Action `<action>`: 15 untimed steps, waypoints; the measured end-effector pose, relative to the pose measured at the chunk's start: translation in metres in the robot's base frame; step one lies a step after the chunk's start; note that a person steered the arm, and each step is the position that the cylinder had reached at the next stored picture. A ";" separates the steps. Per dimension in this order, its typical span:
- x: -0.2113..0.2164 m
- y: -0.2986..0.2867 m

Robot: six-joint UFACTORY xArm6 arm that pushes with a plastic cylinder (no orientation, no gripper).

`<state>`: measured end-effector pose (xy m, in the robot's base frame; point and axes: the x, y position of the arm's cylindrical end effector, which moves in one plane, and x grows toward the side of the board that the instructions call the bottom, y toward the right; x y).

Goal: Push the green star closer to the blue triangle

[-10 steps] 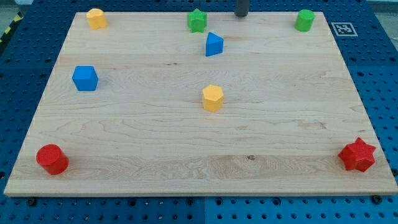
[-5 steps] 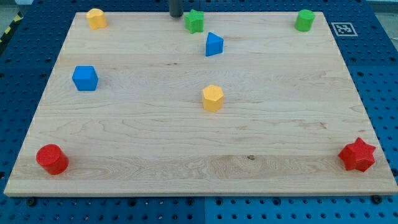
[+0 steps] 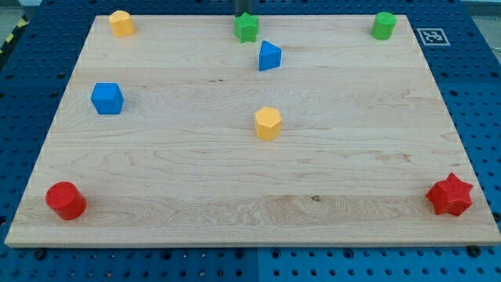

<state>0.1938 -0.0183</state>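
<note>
Wooden board (image 3: 156, 180) on blue pegboard. My tip (image 3: 242, 15) at far edge – only short stub of rod visible, just behind green star (image 3: 246, 27), holding nothing; contact unclear. Blue triangle (image 3: 269, 56) near star, slightly right and nearer. Yellow block (image 3: 268, 123) mid-board.

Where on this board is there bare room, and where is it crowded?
Free: the wide bottom strip between the red cylinder and red star, and right of the yellow hexagon. Crowded: top centre, where my tip sits by the green star above the blue triangle.
</note>
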 end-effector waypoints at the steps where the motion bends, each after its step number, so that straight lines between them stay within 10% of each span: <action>1: 0.003 -0.002; 8: 0.026 0.010; 15: 0.175 0.014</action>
<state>0.3691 -0.0045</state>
